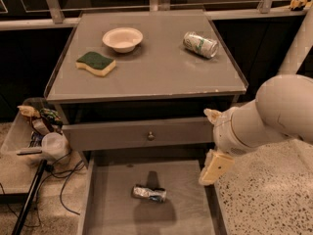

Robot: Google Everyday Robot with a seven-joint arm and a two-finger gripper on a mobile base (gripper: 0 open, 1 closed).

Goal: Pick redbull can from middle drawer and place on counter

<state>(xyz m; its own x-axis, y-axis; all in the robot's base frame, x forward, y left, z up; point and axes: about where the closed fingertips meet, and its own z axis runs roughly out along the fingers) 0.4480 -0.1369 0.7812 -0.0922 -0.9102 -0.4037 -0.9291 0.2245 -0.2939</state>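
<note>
The redbull can is small, silver and dented, and lies on its side on the bare bottom of the open middle drawer. The counter is the grey cabinet top above it. My gripper hangs at the right side of the cabinet, over the drawer's right wall, to the right of the can and above it. Its two cream fingers stand wide apart, one upper and one lower, with nothing between them.
On the counter are a white bowl, a green-and-yellow sponge and a fatter silver can with green markings. A shut drawer front with a knob sits above the open drawer. A bin of clutter, cables and a pole stand at the left.
</note>
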